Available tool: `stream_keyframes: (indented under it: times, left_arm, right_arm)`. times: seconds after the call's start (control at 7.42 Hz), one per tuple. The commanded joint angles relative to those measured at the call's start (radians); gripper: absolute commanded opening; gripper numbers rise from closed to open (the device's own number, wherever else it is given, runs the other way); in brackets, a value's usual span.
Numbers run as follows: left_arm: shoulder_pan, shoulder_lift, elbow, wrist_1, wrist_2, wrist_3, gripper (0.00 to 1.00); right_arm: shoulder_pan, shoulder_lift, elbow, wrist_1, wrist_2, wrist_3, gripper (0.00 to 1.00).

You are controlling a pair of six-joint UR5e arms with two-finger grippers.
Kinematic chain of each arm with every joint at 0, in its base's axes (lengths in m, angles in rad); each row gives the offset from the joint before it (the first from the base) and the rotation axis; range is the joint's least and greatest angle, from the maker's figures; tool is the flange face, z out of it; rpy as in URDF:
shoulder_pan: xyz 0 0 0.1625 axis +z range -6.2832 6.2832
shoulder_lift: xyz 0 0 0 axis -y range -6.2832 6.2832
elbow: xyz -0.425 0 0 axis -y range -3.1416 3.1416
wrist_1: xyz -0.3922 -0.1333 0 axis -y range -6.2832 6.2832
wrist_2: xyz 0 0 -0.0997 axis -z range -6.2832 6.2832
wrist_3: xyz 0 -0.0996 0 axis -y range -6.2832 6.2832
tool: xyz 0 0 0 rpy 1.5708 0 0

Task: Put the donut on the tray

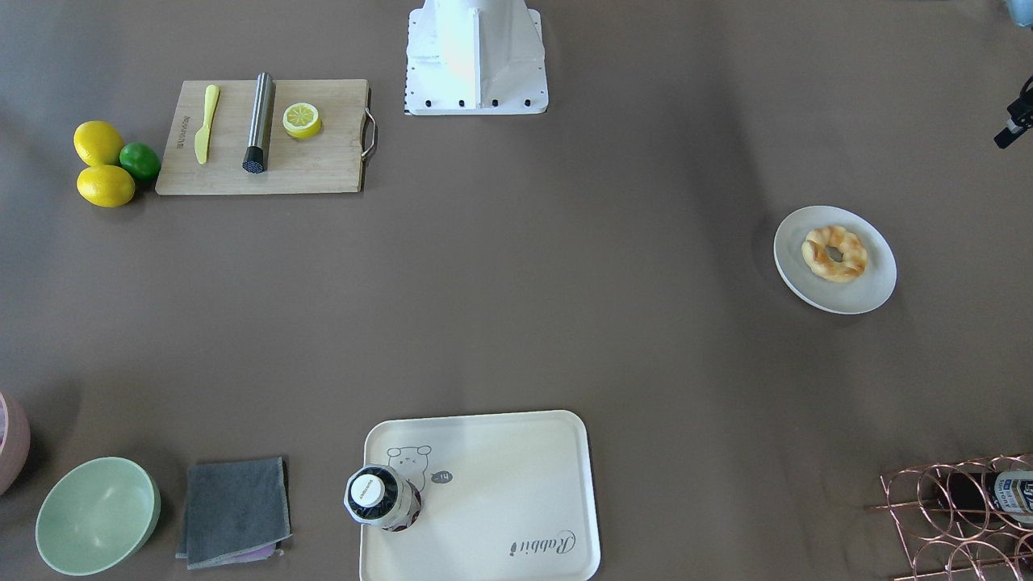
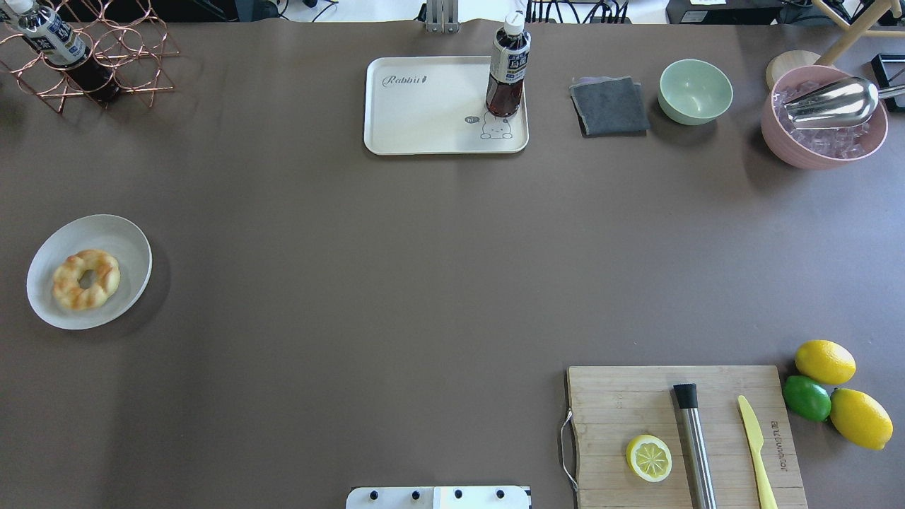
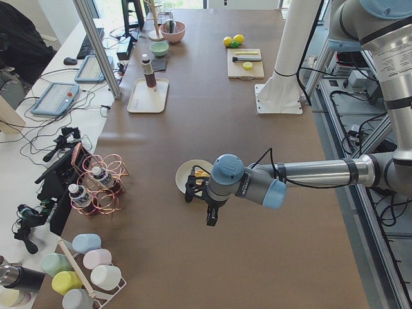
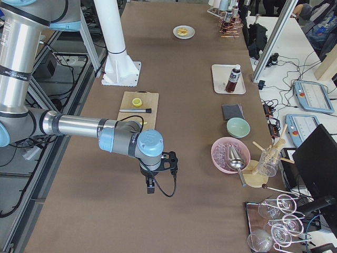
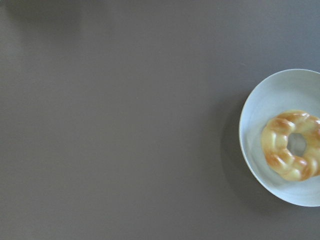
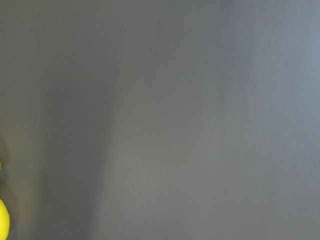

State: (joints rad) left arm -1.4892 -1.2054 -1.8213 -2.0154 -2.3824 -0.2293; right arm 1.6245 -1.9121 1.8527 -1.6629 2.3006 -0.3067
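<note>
Not started — the donut point(image 1: 834, 253) lies on the plate point(image 1: 867, 294), well apart from the tray point(image 1: 500, 484). Whether the fingers of the left arm point(image 3: 309, 172) and right arm point(image 4: 73, 126) are apart — cannot tell.

I counted one donut point(image 2: 85, 279), one white plate point(image 2: 120, 240) and one tray point(image 2: 424, 106). Whole lemons were two, the far lemon point(image 2: 824, 361) and the near lemon point(image 2: 860, 418), with one lime point(image 2: 806, 398) and one lemon half point(image 2: 648, 457). There was one cutting board point(image 2: 615, 403), one yellow knife point(image 2: 755, 442), one steel rod point(image 2: 695, 442), one grey cloth point(image 2: 609, 106), one scoop point(image 2: 831, 102) and one copper rack point(image 2: 131, 49). Bowls were two, the green bowl point(image 2: 696, 92) and the pink bowl point(image 2: 799, 152). Bottles were three: the tray bottle point(image 2: 506, 71), the first rack bottle point(image 3: 98, 177) and the second rack bottle point(image 3: 78, 195).
</note>
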Motion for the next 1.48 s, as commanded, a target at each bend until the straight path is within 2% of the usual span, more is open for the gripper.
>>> stream_keyframes:
  times: [0.0, 0.27, 0.54, 0.81, 1.08, 1.35]
  left_arm:
    - [0.029, -0.031, 0.022, 0.001, 0.08, -0.001, 0.98]
    - [0.07, -0.101, 0.066, 0.001, 0.074, -0.004, 0.98]
    - [0.125, -0.193, 0.134, -0.006, 0.078, -0.086, 0.98]
    - [0.182, -0.227, 0.172, -0.016, 0.077, -0.101, 0.98]
    - [0.233, -0.276, 0.279, -0.128, 0.081, -0.128, 0.98]
    - [0.337, -0.287, 0.321, -0.262, 0.153, -0.27, 0.98]
  right_arm:
    - [0.0, -0.001, -0.003, -0.001, -0.001, 0.0, 0.99]
    - [0.0, -0.001, -0.003, -0.001, -0.001, 0.0, 0.99]
    - [0.0, -0.001, -0.003, -0.001, -0.001, 0.0, 0.99]
    - [-0.002, 0.001, -0.003, -0.001, 0.0, 0.001, 0.99]
    - [-0.005, 0.001, -0.007, -0.001, 0.0, 0.0, 0.99]
    - [-0.005, -0.001, -0.007, 0.0, 0.0, 0.0, 0.99]
